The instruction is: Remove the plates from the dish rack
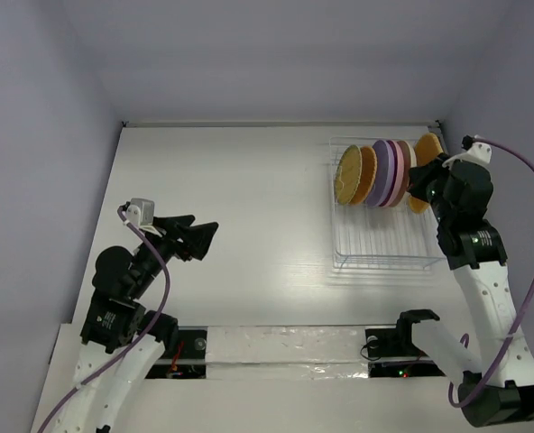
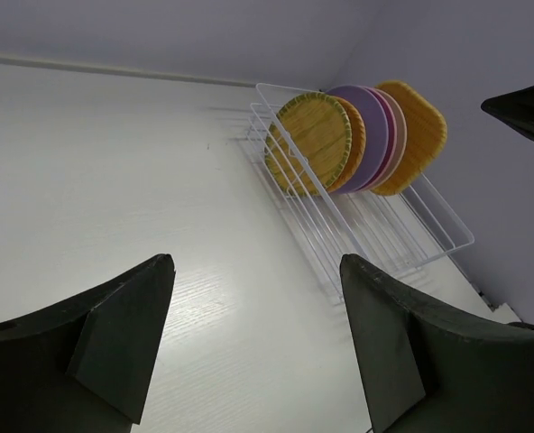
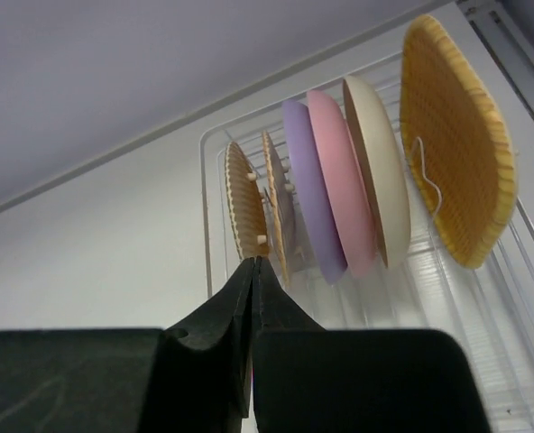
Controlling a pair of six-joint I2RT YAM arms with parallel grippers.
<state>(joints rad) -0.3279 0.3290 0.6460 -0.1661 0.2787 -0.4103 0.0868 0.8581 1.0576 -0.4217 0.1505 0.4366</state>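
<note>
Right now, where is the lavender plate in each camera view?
Top external: lavender plate upper right, mid-row in the dish rack.
Left wrist: upper right of centre, behind two orange-yellow plates.
Right wrist: centre, just left of the pink plate.
Shared landmark: the pink plate right beside it.
</note>
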